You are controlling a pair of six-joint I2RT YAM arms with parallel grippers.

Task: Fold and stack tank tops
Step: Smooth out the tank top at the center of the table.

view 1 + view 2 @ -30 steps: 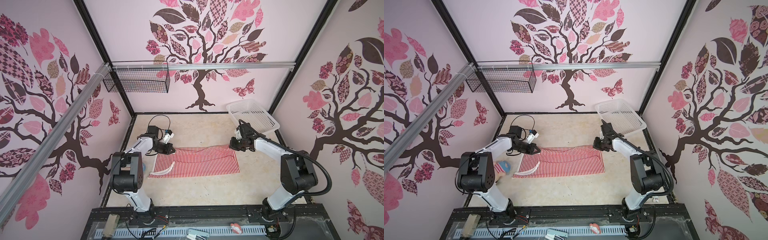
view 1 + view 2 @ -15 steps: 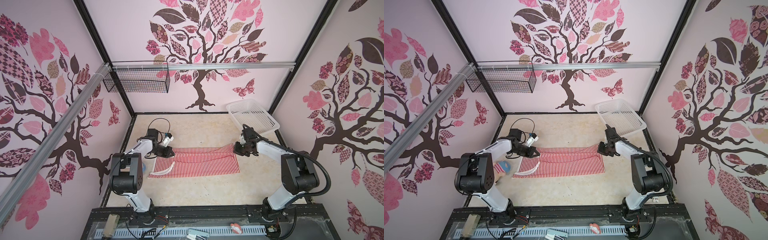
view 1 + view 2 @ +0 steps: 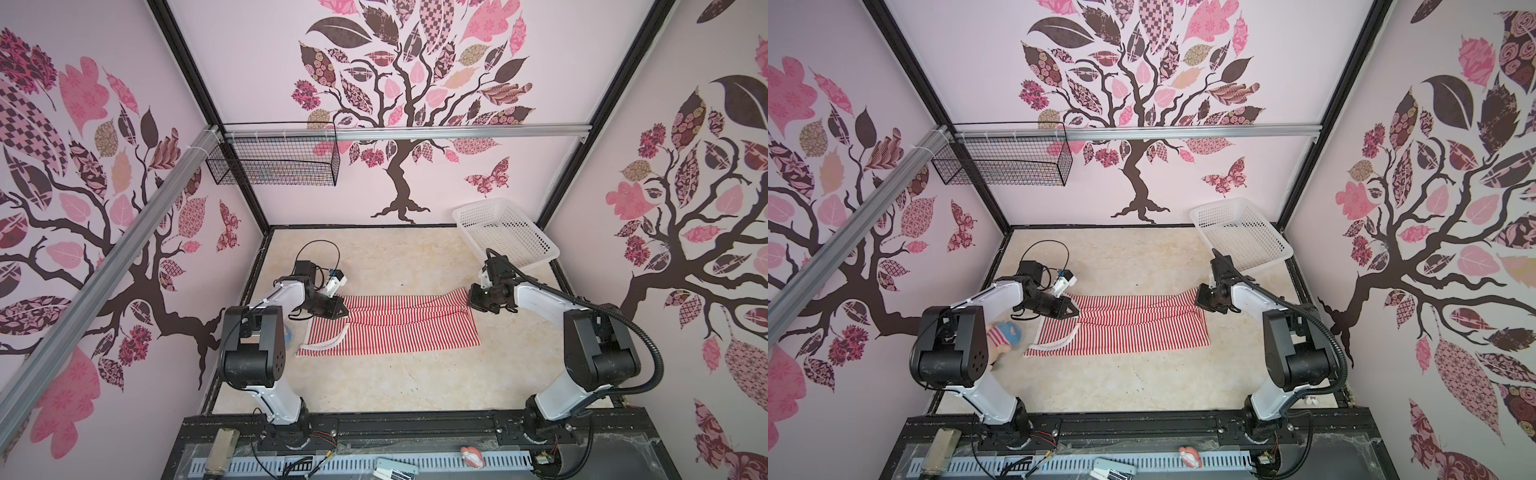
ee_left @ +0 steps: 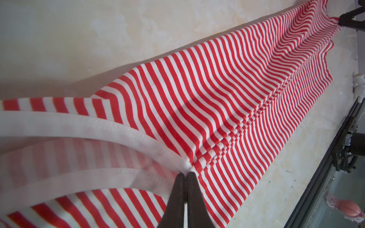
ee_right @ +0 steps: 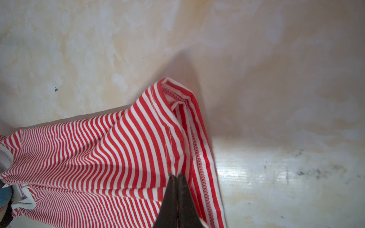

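Lying along the middle of the beige marbled tabletop (image 3: 399,386), the soft red-and-white striped tank top (image 3: 395,332) runs crosswise between the two arms, its white-trimmed armhole end toward the left arm and its hemmed end toward the right arm; it appears the same way in both top views (image 3: 1125,332). The near long edge rests flat on the tabletop. The far long edge is drawn into lengthwise creases that run from one gripper to the other.

The left gripper (image 3: 341,311) sits at the far left corner of the tank top. In the left wrist view its dark fingers (image 4: 178,189) are pressed together, pinching the fabric where two bands of white trim meet the stripes (image 4: 217,98).

The right gripper (image 3: 471,298) sits at the far right corner. In the right wrist view its fingers (image 5: 183,189) are likewise closed, clamped on a raised fold of the striped cloth (image 5: 98,158) just beside the stitched hem, which stands up off the surface.

A white perforated plastic basket (image 3: 511,237) stands tilted in the far right corner of the tabletop, apart from the tank top. A black wire basket (image 3: 274,166) hangs from the metal rail on the back wall. In a top view, a small doll with a blue cap (image 3: 1003,334) lies beside the left arm's base, near the armhole end.
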